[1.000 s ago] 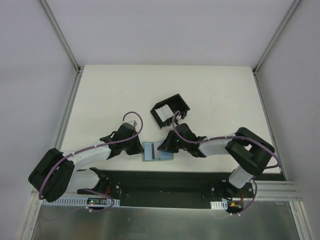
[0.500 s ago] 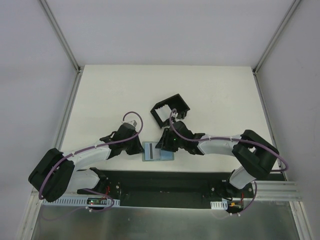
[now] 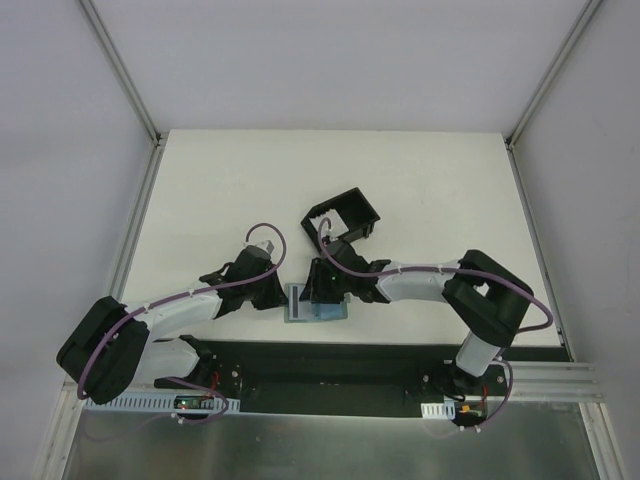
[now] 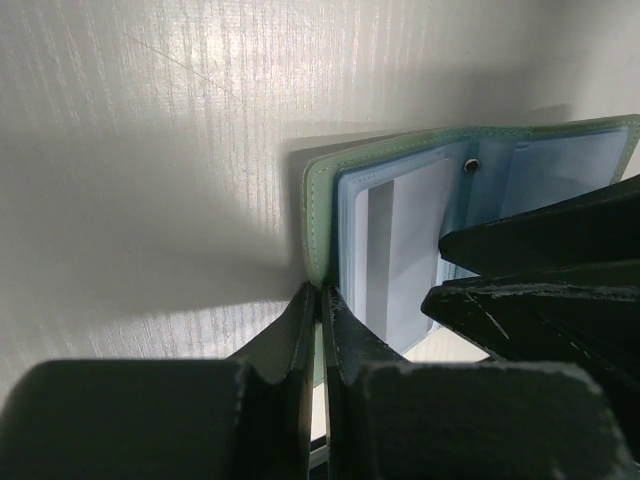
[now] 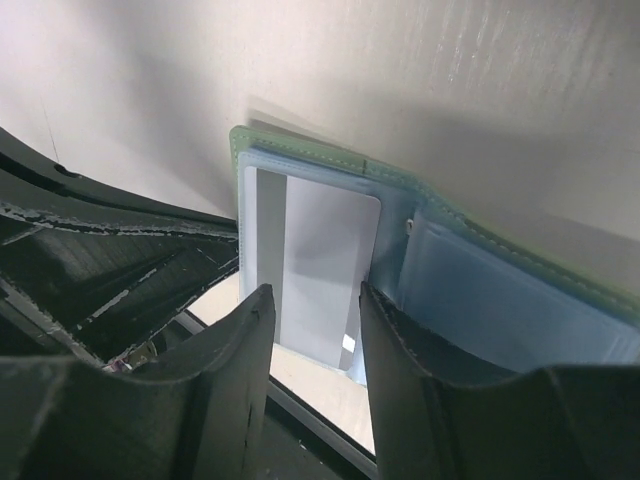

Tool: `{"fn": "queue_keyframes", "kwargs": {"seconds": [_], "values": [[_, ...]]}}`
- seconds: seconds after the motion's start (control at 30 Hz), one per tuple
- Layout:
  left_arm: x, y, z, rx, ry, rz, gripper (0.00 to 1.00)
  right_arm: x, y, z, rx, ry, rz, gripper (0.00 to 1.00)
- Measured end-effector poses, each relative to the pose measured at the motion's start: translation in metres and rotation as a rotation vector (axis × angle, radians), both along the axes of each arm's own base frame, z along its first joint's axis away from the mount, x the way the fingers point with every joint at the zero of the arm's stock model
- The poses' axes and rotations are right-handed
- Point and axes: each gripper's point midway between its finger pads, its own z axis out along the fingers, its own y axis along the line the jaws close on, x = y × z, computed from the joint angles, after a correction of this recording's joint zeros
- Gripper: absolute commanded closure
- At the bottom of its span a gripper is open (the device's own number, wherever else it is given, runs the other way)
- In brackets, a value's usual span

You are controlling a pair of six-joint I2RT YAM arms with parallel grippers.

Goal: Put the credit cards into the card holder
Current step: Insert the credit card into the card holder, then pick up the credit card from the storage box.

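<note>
The black card holder point(image 3: 342, 221) stands open-topped behind the arms. A grey-green flat case point(image 3: 334, 312) lies open at the table's near edge. A whitish-grey card with a dark stripe point(image 5: 325, 262) sits in its left half and also shows in the left wrist view point(image 4: 405, 245). The case's right half shows light blue sleeves point(image 5: 500, 300); I cannot tell whether a light blue card lies in them. My left gripper point(image 4: 322, 298) is shut on the case's green left cover point(image 4: 316, 205). My right gripper point(image 5: 314, 312) is open, its fingers either side of the whitish card's near end.
The case lies just short of the table's near edge point(image 5: 335, 395), with the black base rail point(image 3: 320, 365) just beyond. My right gripper's black fingers point(image 4: 540, 285) fill the right of the left wrist view. White walls with metal posts enclose the table.
My right gripper has moved left from the case's right side to over the whitish card. My left gripper and the case have not moved.
</note>
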Motion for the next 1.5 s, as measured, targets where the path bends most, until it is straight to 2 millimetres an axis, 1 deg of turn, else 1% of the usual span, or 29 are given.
{"fn": "queue_keyframes", "kwargs": {"seconds": [0.2, 0.33, 0.43, 0.5, 0.53, 0.57, 0.67, 0.73, 0.8, 0.87, 0.93, 1.0, 1.03, 1.13, 1.2, 1.27, 1.37, 1.43, 1.5], "values": [[0.0, 0.0, 0.001, -0.002, -0.003, 0.0, 1.0, -0.002, 0.005, -0.001, 0.016, 0.01, 0.02, 0.64], [0.0, 0.0, 0.001, -0.001, -0.003, 0.0, 1.0, -0.002, 0.012, 0.006, 0.056, 0.003, 0.038, 0.62], [0.0, 0.0, 0.001, -0.001, -0.003, 0.0, 1.0, -0.001, 0.014, 0.009, 0.071, -0.002, 0.046, 0.57], [0.0, 0.0, 0.001, -0.001, -0.003, 0.0, 1.0, 0.0, 0.008, 0.013, 0.077, -0.017, 0.055, 0.54], [0.0, 0.0, 0.001, -0.001, -0.002, 0.001, 1.0, 0.0, 0.004, 0.018, 0.081, -0.028, 0.058, 0.48], [0.0, 0.0, 0.001, -0.001, -0.003, 0.001, 1.0, 0.003, -0.001, 0.028, 0.087, -0.046, 0.06, 0.44], [0.0, 0.0, 0.001, -0.002, -0.002, 0.001, 1.0, 0.025, -0.02, 0.067, 0.114, -0.132, 0.043, 0.35], [0.0, 0.0, 0.001, -0.002, 0.0, 0.003, 1.0, 0.049, -0.035, 0.098, 0.118, -0.205, 0.015, 0.3], [0.0, 0.0, 0.002, -0.002, 0.002, 0.005, 1.0, 0.079, -0.048, 0.127, 0.111, -0.279, -0.014, 0.28], [0.0, 0.0, 0.003, 0.0, 0.007, 0.007, 1.0, 0.106, -0.06, 0.146, 0.086, -0.333, -0.03, 0.27], [0.0, 0.0, 0.004, 0.003, 0.011, 0.008, 1.0, 0.129, -0.071, 0.152, 0.039, -0.355, -0.036, 0.25], [0.001, 0.0, 0.006, 0.006, 0.012, 0.01, 1.0, 0.147, -0.078, 0.15, 0.0, -0.36, -0.03, 0.25], [0.002, 0.0, 0.007, 0.008, 0.01, 0.012, 1.0, 0.155, -0.081, 0.146, -0.018, -0.348, -0.02, 0.25], [0.009, -0.003, 0.015, 0.007, -0.006, 0.016, 1.0, 0.176, -0.084, 0.128, -0.057, -0.3, 0.02, 0.23], [0.015, -0.005, 0.021, 0.01, -0.024, 0.021, 1.0, 0.187, -0.082, 0.112, -0.075, -0.274, 0.048, 0.23], [0.022, -0.008, 0.027, 0.012, -0.038, 0.02, 1.0, 0.191, -0.079, 0.093, -0.094, -0.235, 0.08, 0.22], [0.027, -0.011, 0.029, 0.02, -0.047, 0.005, 1.0, 0.195, -0.073, 0.07, -0.114, -0.189, 0.117, 0.21], [0.03, -0.011, 0.029, 0.026, -0.045, 0.004, 1.0, 0.198, -0.07, 0.06, -0.121, -0.17, 0.136, 0.2], [0.029, -0.01, 0.026, 0.034, -0.037, 0.003, 1.0, 0.202, -0.067, 0.054, -0.124, -0.164, 0.15, 0.18]]}}
